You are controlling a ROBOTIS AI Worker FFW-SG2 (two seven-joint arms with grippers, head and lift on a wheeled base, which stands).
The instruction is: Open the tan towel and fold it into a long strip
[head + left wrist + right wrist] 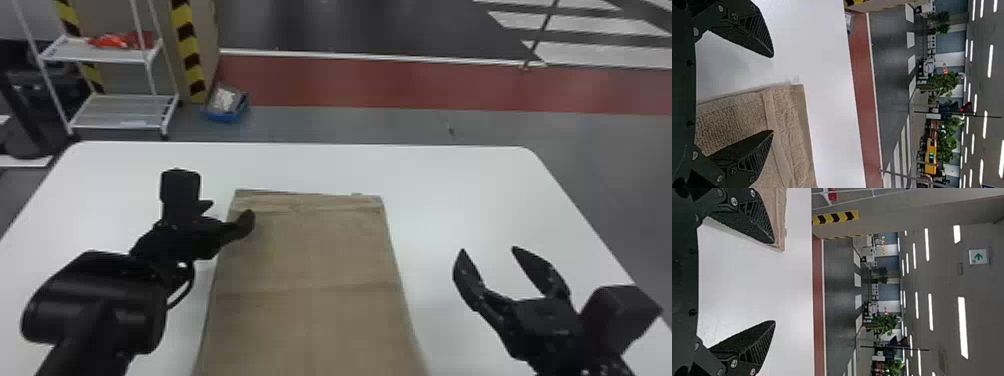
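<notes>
A red strip (350,82) crosses the grey floor (380,125) behind a white bench (425,180) with rounded far corners, in the head view. Beyond its far left corner stand a white rack (120,110) on casters and a tan column (197,50) edged in yellow and black stripes. Potted plants (942,84) dot the space farther back in the left wrist view. On the bench, the tan towel (310,250) lies open and flat, its long sides running away from the robot, a faint crease across its middle and a ridged band near its far end; its near end runs out of the frame. The left gripper (227,215) is at the towel's far left corner, its fingers apart, one over the cloth and the other over bare bench, the arm behind them covering a stretch of the towel's left edge. The right gripper (489,249), fingers spread wide, is above the bench to the right of the cloth; it does not touch the towel. On the floor by the column sits a blue box (227,107) with pale contents, and a crumpled red item (117,41) rests on the rack's upper shelf.
</notes>
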